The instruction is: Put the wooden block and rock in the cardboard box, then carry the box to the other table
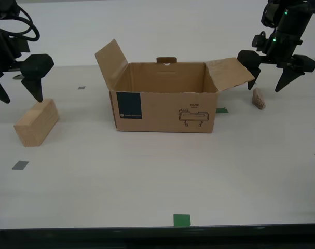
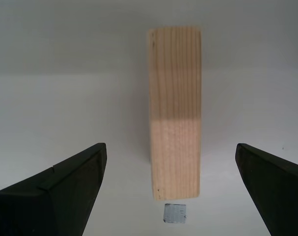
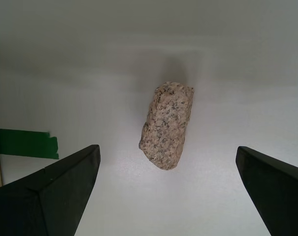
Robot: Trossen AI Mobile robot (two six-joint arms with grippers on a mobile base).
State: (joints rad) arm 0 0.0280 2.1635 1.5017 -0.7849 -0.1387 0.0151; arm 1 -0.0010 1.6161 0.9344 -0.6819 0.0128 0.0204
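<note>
Two grippers hang spread wide: my first gripper (image 3: 168, 191) over the rock (image 3: 166, 126), my second gripper (image 2: 171, 189) over the wooden block (image 2: 175, 113), both long axes running 12-to-6 between the fingers; cardboard box (image 1: 165, 104) empty between them

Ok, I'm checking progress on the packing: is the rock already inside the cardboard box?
No, the rock lies on the table outside the cardboard box, below my first gripper, which hangs open.
</note>
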